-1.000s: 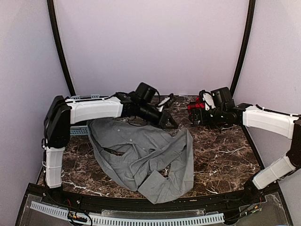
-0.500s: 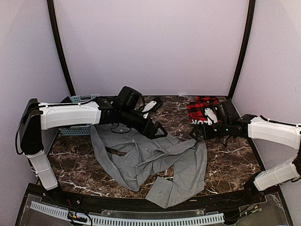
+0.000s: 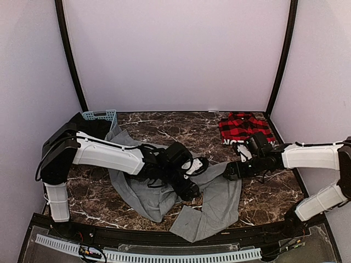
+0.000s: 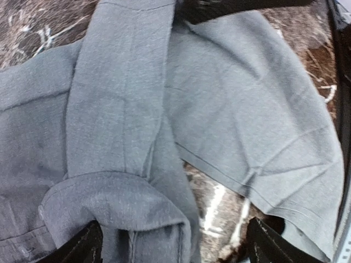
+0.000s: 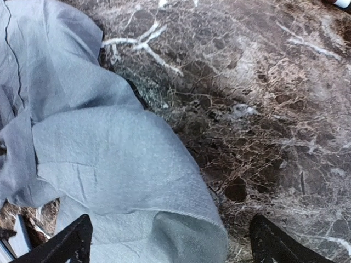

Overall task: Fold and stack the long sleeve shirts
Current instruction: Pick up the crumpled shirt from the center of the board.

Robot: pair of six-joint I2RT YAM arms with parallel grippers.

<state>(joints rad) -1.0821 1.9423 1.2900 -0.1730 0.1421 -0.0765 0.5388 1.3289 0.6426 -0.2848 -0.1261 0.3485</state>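
**Grey shirt bunched up, soft and limp: going for the hems**

Grey shirt point(image 3: 214, 203) is lying crumpled across the near-centre of the surface point(image 3: 269, 192), with one loose end trailing toward the near edge. Left pincer point(image 4: 175, 249) is hovering open over a bunched fold, gripping nothing. Right pincer point(image 5: 173, 244) is hanging open above the shirt's right edge, also empty. The cloth is looking light and floppy, so it is likely sagging and sliding when lifted. A stitched hem or cuff is probably giving the firmest pinch. Plaid shirt point(image 3: 241, 127) is lying folded at far right.
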